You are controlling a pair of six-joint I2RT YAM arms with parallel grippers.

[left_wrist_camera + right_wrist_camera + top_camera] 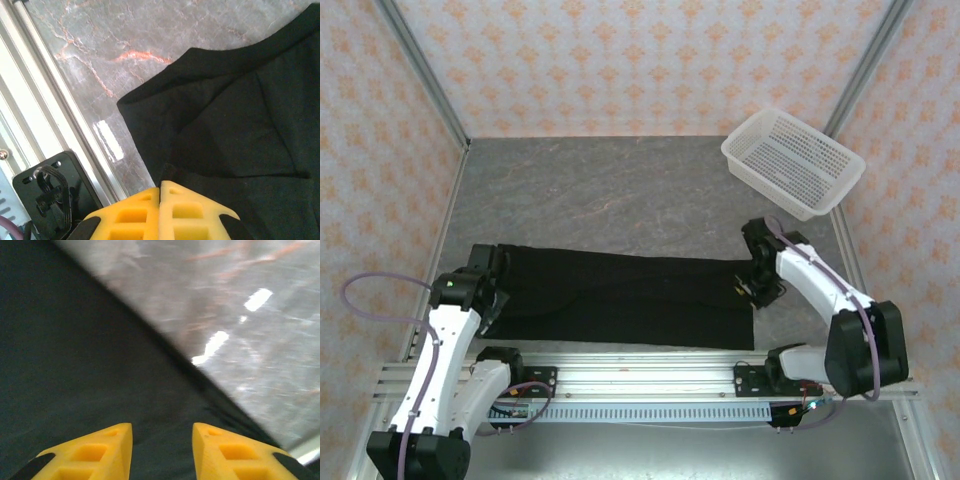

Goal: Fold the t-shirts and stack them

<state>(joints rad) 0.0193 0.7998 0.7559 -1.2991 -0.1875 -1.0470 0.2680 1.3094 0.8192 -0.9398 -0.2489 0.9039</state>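
At the far left, the aluminium frame rail (pixel 640 380) (pixel 30 100) runs along the near edge of the grey marble-patterned table (pixel 620 190) (pixel 100 50), and a black mounting block (pixel 50 190) sits against it just beside my left wrist. A purple cable (pixel 370 285) loops off my left arm, apart from the cloth. My left gripper (pixel 488 285) (pixel 160 192) stands at the left end of the large black soft cloth t-shirt (pixel 630 300) (pixel 240 125), its yellow fingers pressed flat together. A raised edge of cloth lies right at the tips, but I cannot tell whether any is pinched. The t-shirt lies as a long folded band across the near part of the table, parallel to the rail, with layered folds at its left end and no print showing. My right gripper (pixel 755 288) (pixel 162 427) is at the band's right end, over the cloth (pixel 75 365) near its edge. Its yellow fingers stand apart with nothing between them. Bare table (pixel 260 340) lies just beyond that edge; this view is blurred. A white perforated plastic basket (pixel 792 160) rests at the far right corner, well apart from the t-shirt. Nothing lies on the cloth between my grippers.
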